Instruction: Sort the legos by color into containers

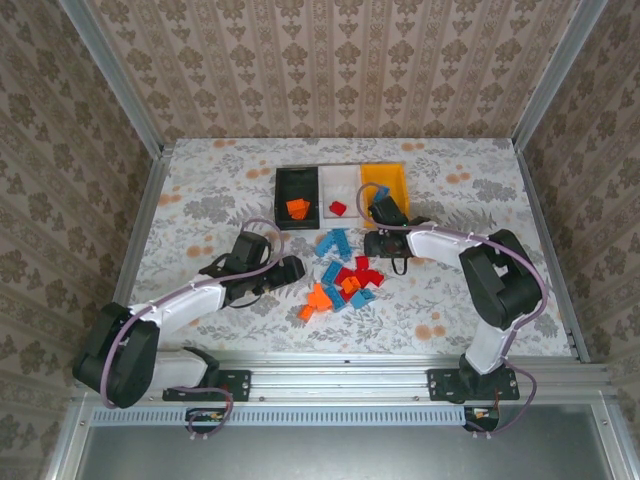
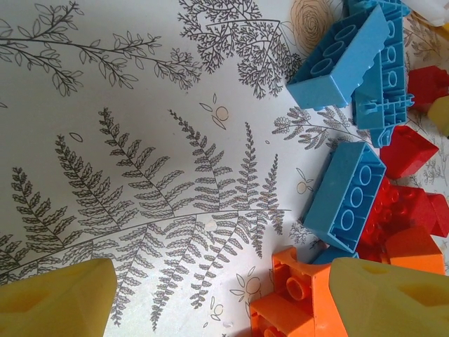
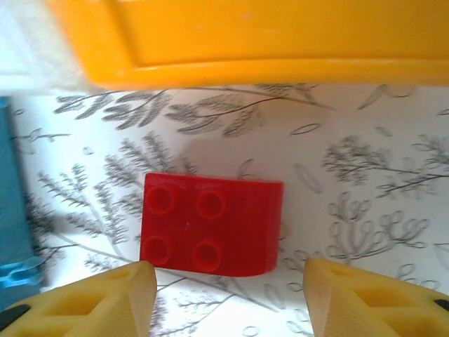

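On the flowered tabletop (image 1: 200, 180) the sorting is begun, but the bigger part of it is left, as I judge it. The left arm (image 1: 190, 300) reaches to the left side of the loose legos (image 1: 342, 278), and the right arm (image 1: 440, 242) reaches to the front of the containers, which stand in one row at the far side.

The black container (image 1: 283, 180) holds a few orange bricks (image 1: 298, 208). The white container (image 1: 340, 172) holds one red piece (image 1: 338, 208). Inside the yellow container (image 1: 400, 178) I can see a blue brick, though the right arm covers a part of it.

About a dozen blue, red and orange legos lie unsorted in a heap between the two arms, the nearest blue ones close to the front of the containers.

The left jaws are wide open and hold nothing. Their fingers (image 2: 56, 298) hang over the bare tabletop at the edge of the heap, one of them just beside an orange brick (image 2: 295, 295) and near a blue brick (image 2: 347, 196).

The right jaws are partly open and grip nothing. A red brick (image 3: 210, 225) lies flat on the tabletop in front of the fingertips (image 3: 365, 298), close to the rim of the yellow container and not inside it. It probably belongs in the white container.
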You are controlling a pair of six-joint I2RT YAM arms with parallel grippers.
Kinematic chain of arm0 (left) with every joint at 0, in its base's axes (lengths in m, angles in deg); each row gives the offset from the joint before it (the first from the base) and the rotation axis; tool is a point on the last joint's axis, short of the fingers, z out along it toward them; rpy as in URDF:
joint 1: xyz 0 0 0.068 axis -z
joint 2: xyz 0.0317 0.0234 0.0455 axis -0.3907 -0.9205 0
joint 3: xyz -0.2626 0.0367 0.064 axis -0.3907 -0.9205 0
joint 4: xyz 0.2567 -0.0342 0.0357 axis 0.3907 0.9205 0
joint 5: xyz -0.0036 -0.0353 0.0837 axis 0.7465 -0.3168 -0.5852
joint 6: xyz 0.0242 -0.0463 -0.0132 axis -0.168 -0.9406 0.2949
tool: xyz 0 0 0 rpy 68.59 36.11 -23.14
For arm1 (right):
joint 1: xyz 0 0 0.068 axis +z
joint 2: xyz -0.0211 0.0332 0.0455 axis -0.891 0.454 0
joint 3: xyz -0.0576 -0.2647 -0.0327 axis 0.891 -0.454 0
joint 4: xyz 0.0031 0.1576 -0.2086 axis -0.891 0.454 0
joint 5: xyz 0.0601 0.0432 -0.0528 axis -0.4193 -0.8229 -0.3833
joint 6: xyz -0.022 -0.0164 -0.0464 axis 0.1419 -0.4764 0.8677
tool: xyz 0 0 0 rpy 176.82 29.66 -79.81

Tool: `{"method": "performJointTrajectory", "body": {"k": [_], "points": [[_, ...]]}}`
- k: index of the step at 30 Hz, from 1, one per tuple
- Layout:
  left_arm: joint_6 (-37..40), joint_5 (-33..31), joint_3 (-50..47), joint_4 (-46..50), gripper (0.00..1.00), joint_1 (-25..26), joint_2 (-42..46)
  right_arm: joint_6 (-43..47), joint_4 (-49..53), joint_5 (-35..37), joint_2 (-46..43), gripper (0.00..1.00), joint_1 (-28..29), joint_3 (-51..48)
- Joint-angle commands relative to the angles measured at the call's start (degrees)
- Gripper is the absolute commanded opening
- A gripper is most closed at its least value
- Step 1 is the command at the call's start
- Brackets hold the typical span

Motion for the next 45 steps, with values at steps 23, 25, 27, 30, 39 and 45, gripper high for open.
{"method": "performJointTrajectory", "body": {"k": [23,25,27,30,39,45], "points": [[-0.1,-1.0,1.9,2.0,0.88,1.2,0.1,-0.6,-0.8,5.4,6.9,0.53,0.8,3.4],[0.0,-1.0,1.9,1.9,0.88,1.2,0.2,-0.1,-1.0,6.1,6.5,0.51,0.9,2.7],[0.0,-1.0,2.0,1.8,0.88,1.2,0.1,0.4,-1.1,6.5,6.0,0.49,0.9,2.2],[0.4,-1.0,2.4,2.2,0.88,1.2,-0.1,0.8,-1.7,6.6,4.3,0.48,1.3,1.4],[1.2,-1.5,2.8,3.4,0.88,0.8,0.7,1.5,0.8,9.5,-1.9,0.47,5.0,1.7],[1.6,1.4,2.5,4.0,0.88,-5.3,3.1,1.4,3.2,7.1,-5.3,0.48,6.8,7.6]]}}
